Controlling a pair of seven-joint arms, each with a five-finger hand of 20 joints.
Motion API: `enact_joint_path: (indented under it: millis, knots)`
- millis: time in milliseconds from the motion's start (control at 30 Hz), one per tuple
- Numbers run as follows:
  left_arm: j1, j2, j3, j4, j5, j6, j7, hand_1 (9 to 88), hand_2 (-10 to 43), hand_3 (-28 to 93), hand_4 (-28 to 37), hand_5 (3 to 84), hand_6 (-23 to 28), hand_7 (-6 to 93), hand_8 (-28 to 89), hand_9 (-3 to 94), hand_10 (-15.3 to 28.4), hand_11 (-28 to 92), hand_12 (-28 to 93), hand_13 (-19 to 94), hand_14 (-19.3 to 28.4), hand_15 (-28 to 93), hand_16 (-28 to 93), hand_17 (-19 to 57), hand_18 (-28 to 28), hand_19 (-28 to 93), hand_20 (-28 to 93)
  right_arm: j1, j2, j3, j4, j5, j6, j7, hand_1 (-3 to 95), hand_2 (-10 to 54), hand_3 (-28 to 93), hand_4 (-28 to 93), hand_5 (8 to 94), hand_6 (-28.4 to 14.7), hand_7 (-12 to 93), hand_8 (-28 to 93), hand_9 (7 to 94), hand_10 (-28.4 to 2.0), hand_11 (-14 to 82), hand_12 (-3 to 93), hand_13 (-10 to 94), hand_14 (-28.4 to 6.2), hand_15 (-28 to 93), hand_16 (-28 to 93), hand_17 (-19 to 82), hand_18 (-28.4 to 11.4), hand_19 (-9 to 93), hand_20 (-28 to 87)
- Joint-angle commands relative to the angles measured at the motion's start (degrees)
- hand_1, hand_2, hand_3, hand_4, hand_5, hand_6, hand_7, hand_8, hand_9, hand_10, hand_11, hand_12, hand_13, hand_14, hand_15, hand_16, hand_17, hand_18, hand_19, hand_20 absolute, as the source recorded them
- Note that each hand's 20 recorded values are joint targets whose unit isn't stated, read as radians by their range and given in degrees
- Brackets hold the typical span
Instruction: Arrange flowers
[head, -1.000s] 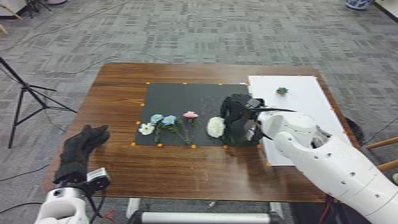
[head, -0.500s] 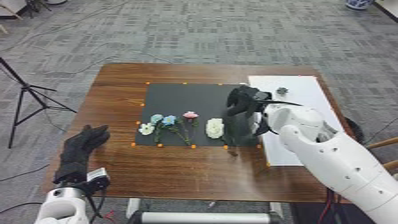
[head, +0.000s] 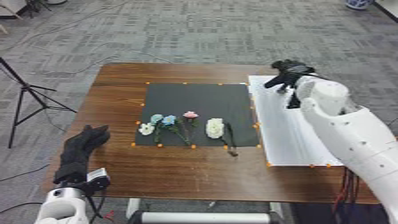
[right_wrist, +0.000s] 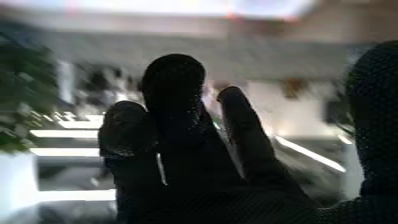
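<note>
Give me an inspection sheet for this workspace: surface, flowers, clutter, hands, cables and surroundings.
Surface: brown wooden table with a black mat and a white board, orange dots along their edges.
Flowers: on the mat, a small white one, two blue, one pink, and a large white one; a dark stem beside it runs past the mat's near edge.
Clutter: nothing seen.
Hands: left hand at the table's left side, fingers bent; right hand by the board's far end, fingers extended.
Cables: dark cable on the floor at left; red and black cables beside the right arm.
Surroundings: carpeted floor; black tripod at left.
</note>
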Motion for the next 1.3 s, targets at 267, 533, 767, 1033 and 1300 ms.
enact_joint_path:
  millis: [267, 533, 767, 1033, 1300]
  knots:
    - [0.66, -1.02, 0.27, -0.52, 0.0, -0.39, -0.2, 22.1, 17.0, 63, -28.3, 55.0, 2.4, 14.1, -10, 54.0, 15.2, 21, 9, 41, 17.9, 19, -2, 3.5, 11.8, 14, 15, -5.43, -1.8, 0.47, 5.78, -0.17, 8.43, 0.63, 36.4, -9.5, 65, -18, 49.8, -0.2, 16, -8, 59.0, -14.9, 10.0, 19.2, 77, -8.6, 67, 29, 52, -19.2, 93, 50]
    - [0.12, -1.17, 0.62, -0.26, -0.04, -0.47, -0.27, 22.4, 17.1, 63, -28.3, 54.9, 2.3, 14.2, -10, 54.0, 15.3, 21, 9, 41, 17.9, 19, -2, 3.4, 11.8, 14, 15, -6.61, -1.73, -1.64, 8.3, -0.08, 16.75, -1.03, 48.4, -9.5, 63, -21, 63.2, 2.3, 21, -2, 73.6, -12.1, 16.0, 18.4, 82, -5.5, 66, 31, 57, -17.1, 93, 54]
    - [0.83, -1.09, 0.22, -0.57, -0.54, -0.15, 0.14, 22.5, 17.2, 62, -28.3, 55.0, 2.3, 14.0, -10, 53.9, 15.3, 21, 9, 41, 17.9, 19, -2, 3.5, 11.8, 14, 15, -6.56, 3.69, -3.1, 1.42, 7.8, 22.15, -0.12, 58.5, -8.2, 57, -21, 77.0, 1.3, 23, 6, 88.1, -9.5, 17.2, 28.9, 88, -3.4, 65, 32, 61, -16.0, 93, 58]
    - [1.3, -0.87, -0.2, -0.82, -0.23, -0.19, -0.43, 22.2, 17.1, 63, -28.3, 55.0, 2.3, 14.1, -10, 53.9, 15.3, 21, 9, 41, 18.0, 19, -2, 3.4, 11.8, 14, 15, -18.12, 11.63, 5.46, -20.14, 17.69, 20.81, 0.28, 58.5, -8.2, 58, -21, 77.9, 1.1, 22, 6, 88.4, -10.0, 16.5, 29.1, 87, -2.9, 64, 33, 61, -15.6, 93, 57]
    - [0.08, -0.44, 0.03, -0.47, 0.17, -1.12, -0.87, 22.2, 17.2, 63, -28.3, 55.0, 2.4, 14.1, -10, 54.0, 15.3, 21, 9, 41, 17.9, 19, -2, 3.4, 11.8, 14, 15, -23.66, 10.17, 5.66, -25.72, 18.7, 12.94, -1.82, 58.0, -8.3, 58, -21, 78.0, 1.3, 22, 7, 88.0, -10.6, 16.3, 28.4, 87, -3.1, 63, 33, 61, -15.4, 93, 57]
